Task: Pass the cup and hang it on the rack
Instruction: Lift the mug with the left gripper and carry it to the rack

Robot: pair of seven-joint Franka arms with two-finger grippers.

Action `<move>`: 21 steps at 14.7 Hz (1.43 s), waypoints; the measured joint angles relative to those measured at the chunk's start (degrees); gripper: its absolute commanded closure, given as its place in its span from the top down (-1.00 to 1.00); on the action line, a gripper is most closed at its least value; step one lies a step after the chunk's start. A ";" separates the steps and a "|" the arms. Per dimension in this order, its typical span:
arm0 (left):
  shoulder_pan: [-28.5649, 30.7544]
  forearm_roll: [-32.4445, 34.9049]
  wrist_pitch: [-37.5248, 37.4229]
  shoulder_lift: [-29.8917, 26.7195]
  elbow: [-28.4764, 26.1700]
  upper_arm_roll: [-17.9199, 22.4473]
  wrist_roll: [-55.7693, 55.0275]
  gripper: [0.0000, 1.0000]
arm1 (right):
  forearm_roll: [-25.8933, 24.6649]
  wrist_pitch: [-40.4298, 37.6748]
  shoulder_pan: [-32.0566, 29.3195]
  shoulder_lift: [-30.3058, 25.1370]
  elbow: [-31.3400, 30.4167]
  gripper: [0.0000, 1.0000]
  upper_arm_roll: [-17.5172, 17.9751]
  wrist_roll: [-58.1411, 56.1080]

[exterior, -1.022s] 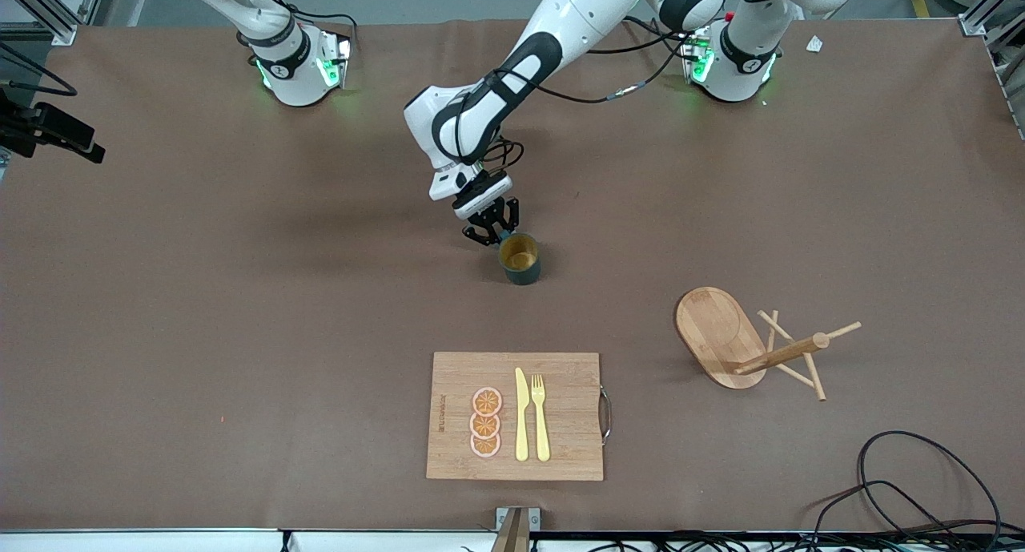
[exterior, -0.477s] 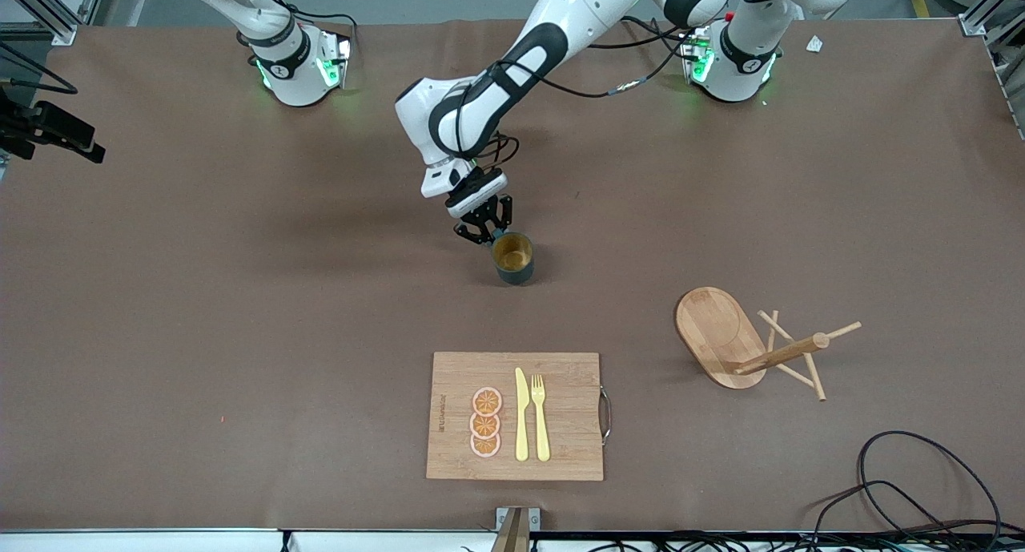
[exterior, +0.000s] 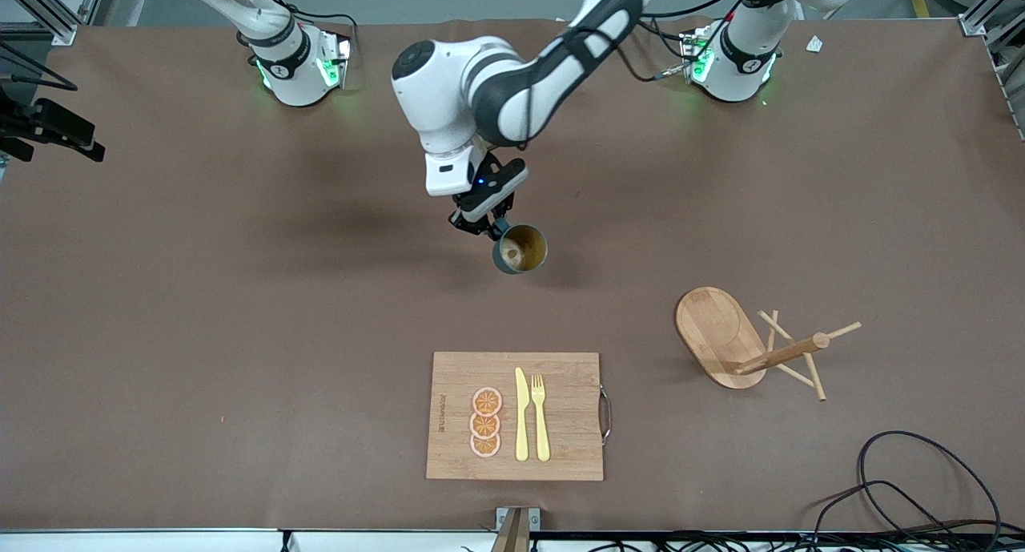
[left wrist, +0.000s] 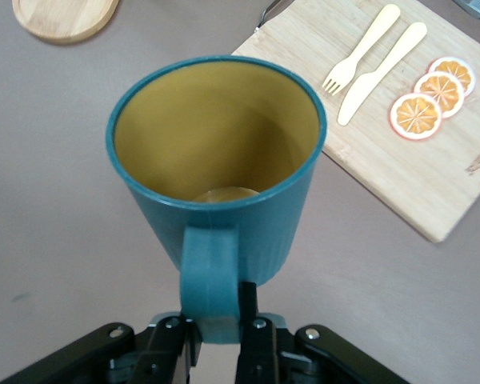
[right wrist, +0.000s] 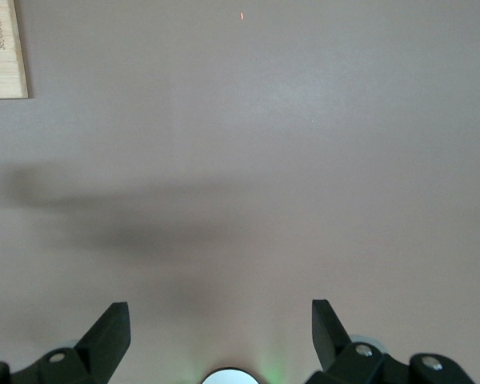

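Our left claw [exterior: 485, 225] gripped the empty cup [exterior: 520, 249] by its handle above the table [exterior: 240, 296]; our right claw [right wrist: 220, 328] waited open.

Rack [left wrist: 64, 16]: cut by left wrist view's edge, base only; cutting board [right wrist: 4, 48]: corner only, right wrist view

I'm seeing the cup [exterior: 520, 250], dark teal with a yellowish-tan inside, hanging tilted above the middle of the table, clamped by its handle [left wrist: 210, 272]. The rack [exterior: 749, 346], a light wooden mug tree, is lying toppled toward the left arm's end.
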 measured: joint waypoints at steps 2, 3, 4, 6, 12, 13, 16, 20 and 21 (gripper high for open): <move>2.72 -5.65 0.56 -2.82 -0.07 -0.01 2.03 -0.99 | 0.00 0.00 0.00 0.00 0.00 1.00 0.00 -0.13; 3.87 -8.33 1.03 -3.77 -0.15 -0.01 2.49 -0.99 | 0.00 0.00 0.00 0.00 0.00 1.00 0.00 -0.15; 4.97 -11.23 1.70 -4.50 -0.21 -0.02 2.94 -0.99 | 0.00 0.00 0.00 0.00 0.00 1.00 0.00 -0.17; 7.26 -17.70 3.11 -5.58 -0.26 0.02 4.68 -0.99 | 0.00 0.00 0.00 0.00 0.00 1.00 0.00 -0.17; 16.70 -38.26 3.49 -10.24 -2.06 0.09 15.61 -0.99 | -0.01 0.00 0.00 -0.01 0.00 1.00 -0.01 -0.18; 18.49 -42.03 3.49 -10.90 -2.88 0.08 17.92 -0.99 | -0.01 0.00 0.00 -0.01 0.00 1.00 -0.01 -0.18; 23.58 -51.03 3.49 -12.36 -5.78 0.10 24.72 -0.99 | -0.01 0.00 0.00 -0.01 0.00 1.00 -0.01 -0.18; 30.04 -61.97 3.37 -15.25 -12.04 0.09 34.95 -0.99 | -0.01 -0.01 0.00 -0.01 0.00 1.00 -0.01 -0.19; 31.55 -64.26 3.19 -16.02 -13.73 0.10 37.16 -0.99 | -0.01 -0.01 0.00 -0.01 0.00 1.00 0.00 -0.19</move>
